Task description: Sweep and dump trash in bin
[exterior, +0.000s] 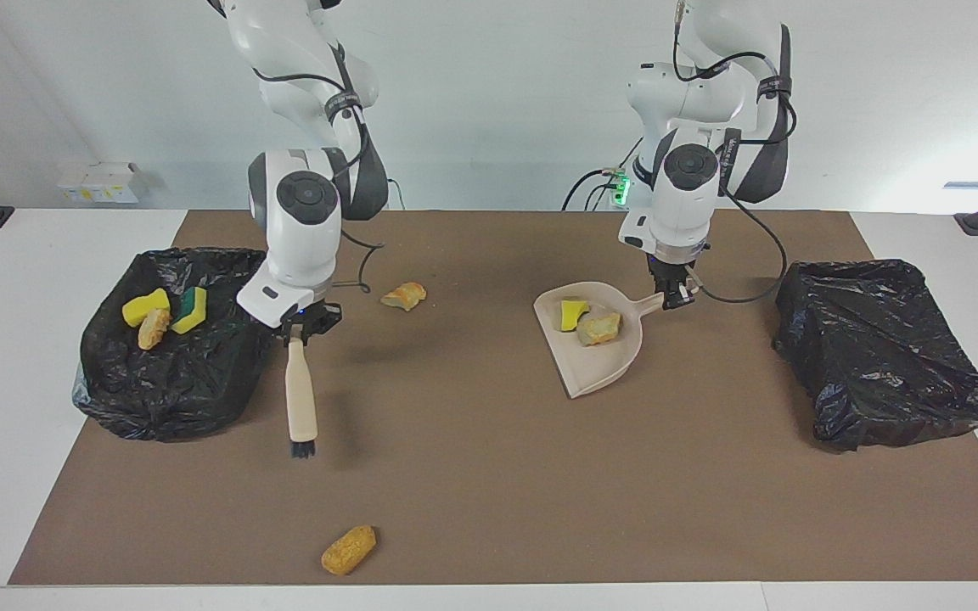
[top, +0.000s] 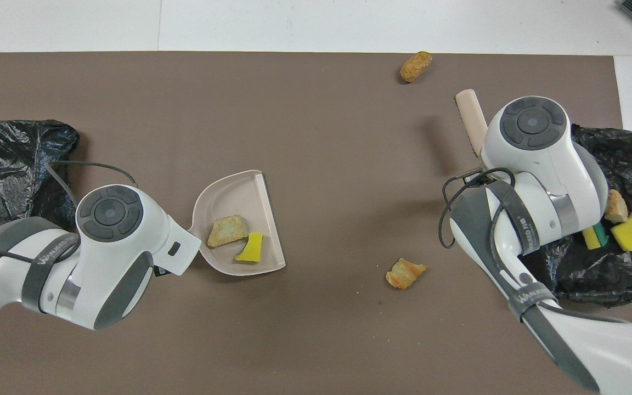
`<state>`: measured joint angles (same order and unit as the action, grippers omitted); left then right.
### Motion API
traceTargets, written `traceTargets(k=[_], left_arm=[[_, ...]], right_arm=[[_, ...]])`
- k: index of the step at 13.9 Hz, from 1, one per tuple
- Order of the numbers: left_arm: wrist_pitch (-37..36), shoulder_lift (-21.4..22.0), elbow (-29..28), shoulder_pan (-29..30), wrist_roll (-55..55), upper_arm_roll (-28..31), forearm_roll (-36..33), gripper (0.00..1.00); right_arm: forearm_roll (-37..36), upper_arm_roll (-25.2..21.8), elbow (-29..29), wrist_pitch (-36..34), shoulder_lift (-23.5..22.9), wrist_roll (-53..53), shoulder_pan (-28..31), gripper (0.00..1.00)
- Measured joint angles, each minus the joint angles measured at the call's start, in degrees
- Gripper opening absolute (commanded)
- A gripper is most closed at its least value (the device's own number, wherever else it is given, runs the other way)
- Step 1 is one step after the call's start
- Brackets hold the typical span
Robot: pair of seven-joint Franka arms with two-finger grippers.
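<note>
Brown bench mat (exterior: 489,475) carries light, crumbly trash (exterior: 404,295) at upper centre, better brushed than pinched; left pincer (exterior: 677,299) grips dustpan (exterior: 595,361) handle, right pincer (exterior: 306,327) grips brush (exterior: 300,399).

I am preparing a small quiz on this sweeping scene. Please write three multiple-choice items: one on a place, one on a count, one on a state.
1. Where do the bread lump and the yellow sponge piece lie together?
A. in the dustpan
B. on the bare mat
C. in the bin at the left arm's end

2. How many bits of trash lie in the bin at the right arm's end?
A. none
B. three
C. six

3. What does the right gripper hold?
A. nothing
B. a sponge
C. the brush

Answers:
1 A: both rest on the dustpan's floor, and the left gripper holds its handle.
2 B: two sponges and one bread lump show on the black bag.
3 C: the brush handle hangs from it, bristles down.
</note>
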<state>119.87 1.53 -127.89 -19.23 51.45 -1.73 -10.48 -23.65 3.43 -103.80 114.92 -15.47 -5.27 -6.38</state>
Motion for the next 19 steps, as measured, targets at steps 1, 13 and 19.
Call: traceTargets(k=[1, 13, 19], left_arm=[[0.00, 0.00, 0.00, 0.00, -0.01, 0.00, 0.00, 0.00], [0.00, 0.00, -0.01, 0.00, -0.09, 0.01, 0.00, 0.00], [0.00, 0.00, -0.02, 0.00, -0.13, 0.01, 0.00, 0.00]], right_arm=[[-1.93, -0.01, 1.92, 1.29, -2.26, 0.38, 0.35, 0.00], [-7.13, 0.74, 28.36, 11.42, -24.09, 2.24, 0.28, 0.00], [-9.77, 1.58, 32.99, 5.24, -29.02, 5.07, -0.81, 0.00]])
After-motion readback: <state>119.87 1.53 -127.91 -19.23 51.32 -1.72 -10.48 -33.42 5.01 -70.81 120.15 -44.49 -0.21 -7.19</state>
